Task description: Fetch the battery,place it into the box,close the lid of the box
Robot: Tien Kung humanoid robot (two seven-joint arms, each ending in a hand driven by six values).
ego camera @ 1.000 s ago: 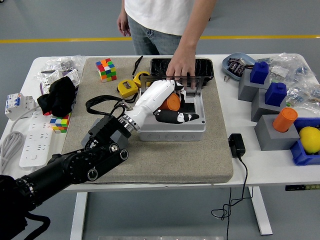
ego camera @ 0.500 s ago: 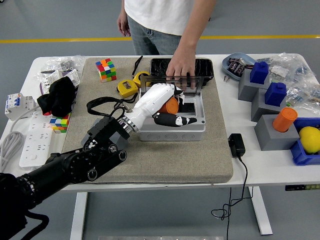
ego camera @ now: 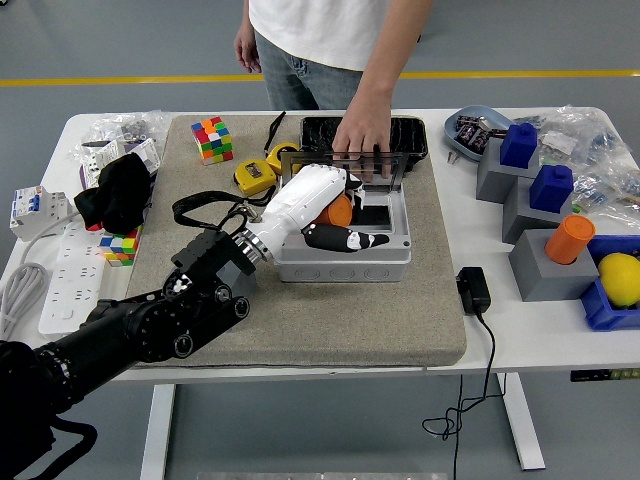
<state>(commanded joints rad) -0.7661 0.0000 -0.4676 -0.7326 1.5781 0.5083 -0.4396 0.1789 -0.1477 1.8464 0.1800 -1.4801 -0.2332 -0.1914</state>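
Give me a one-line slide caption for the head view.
Left hand lowers an orange battery into the grey box; a person's hand props the lid.

The orange battery [ego camera: 342, 210] is mostly covered by the left hand [ego camera: 318, 205], and whether it is gripped cannot be told. The interior of the box [ego camera: 345, 250] is largely hidden. The person [ego camera: 330, 40] is cut off at the far edge. The black tray [ego camera: 410, 135] is partly screened by the person's hand [ego camera: 362, 135].

Left hand [ego camera: 322, 205] holds battery [ego camera: 340, 210] over box [ego camera: 345, 255] (lid up).
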